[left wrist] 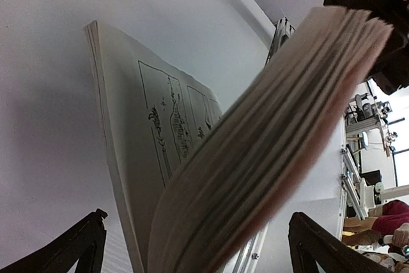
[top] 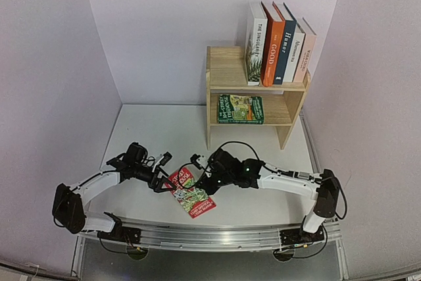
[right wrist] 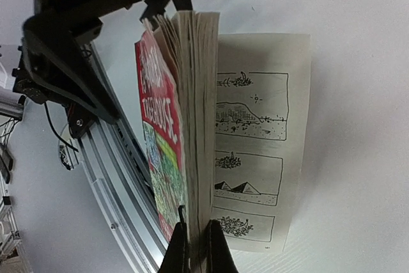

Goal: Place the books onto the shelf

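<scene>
Red "Treehouse" paperback [top: 191, 195] is at the near part of the table [top: 151, 129], between the two arms, its pages fanned apart and one comic-strip leaf splayed away. The right gripper [right wrist: 195, 247] pinches it at one edge, jaws pressed together on it. The left gripper [left wrist: 198, 215] is spread wide, a finger either side of the fanned pages, while on the shelf [top: 223, 64] five books [top: 279, 44] stand upright on top and a green book [top: 240, 108] is in the lower tier

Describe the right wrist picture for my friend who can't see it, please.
The right gripper pinches the edge of a red Treehouse book, with the white table behind it. Its pages fan out, and one page hanging open shows cartoon drawings.
</scene>
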`<state>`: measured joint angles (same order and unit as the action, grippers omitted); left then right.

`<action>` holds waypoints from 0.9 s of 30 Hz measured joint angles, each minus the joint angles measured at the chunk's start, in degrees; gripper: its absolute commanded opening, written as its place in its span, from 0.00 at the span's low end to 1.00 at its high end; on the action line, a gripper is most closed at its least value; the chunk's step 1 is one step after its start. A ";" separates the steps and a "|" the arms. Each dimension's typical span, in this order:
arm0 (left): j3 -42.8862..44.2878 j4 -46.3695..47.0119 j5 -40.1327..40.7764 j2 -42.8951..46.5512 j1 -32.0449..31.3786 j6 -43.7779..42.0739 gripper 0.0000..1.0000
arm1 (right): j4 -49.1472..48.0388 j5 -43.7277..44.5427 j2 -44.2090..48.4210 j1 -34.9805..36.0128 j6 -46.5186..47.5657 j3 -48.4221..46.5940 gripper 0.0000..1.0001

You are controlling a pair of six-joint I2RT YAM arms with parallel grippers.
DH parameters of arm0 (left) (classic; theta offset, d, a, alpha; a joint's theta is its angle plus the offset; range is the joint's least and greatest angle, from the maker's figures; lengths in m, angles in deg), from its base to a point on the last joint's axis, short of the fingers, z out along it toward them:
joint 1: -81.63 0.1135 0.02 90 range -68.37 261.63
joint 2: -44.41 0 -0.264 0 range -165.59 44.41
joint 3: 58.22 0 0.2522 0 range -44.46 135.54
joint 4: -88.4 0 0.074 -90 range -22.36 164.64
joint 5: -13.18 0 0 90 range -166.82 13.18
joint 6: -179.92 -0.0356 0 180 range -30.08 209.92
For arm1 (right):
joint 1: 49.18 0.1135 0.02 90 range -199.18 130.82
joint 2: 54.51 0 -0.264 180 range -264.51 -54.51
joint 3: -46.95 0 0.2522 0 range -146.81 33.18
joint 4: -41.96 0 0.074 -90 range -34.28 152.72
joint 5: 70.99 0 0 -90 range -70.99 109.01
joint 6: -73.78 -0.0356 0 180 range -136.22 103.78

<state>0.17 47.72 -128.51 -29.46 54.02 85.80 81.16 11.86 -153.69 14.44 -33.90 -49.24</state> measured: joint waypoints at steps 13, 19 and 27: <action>7.82 -5.43 -7.66 -0.34 -0.01 -3.27 0.40 | 0.22 -5.86 -0.15 -1.72 8.45 -5.62 0.00; 9.59 -8.12 -9.16 0.04 0.03 -4.60 0.00 | 5.22 -5.84 -2.72 -2.85 11.98 -10.77 0.37; 9.68 -3.27 -1.25 0.67 2.37 17.58 0.00 | 7.75 20.27 -3.92 -2.23 13.31 -16.58 0.95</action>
<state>9.85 44.44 -129.76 -28.78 56.39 103.38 88.92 32.13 -157.60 12.21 -20.59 -65.82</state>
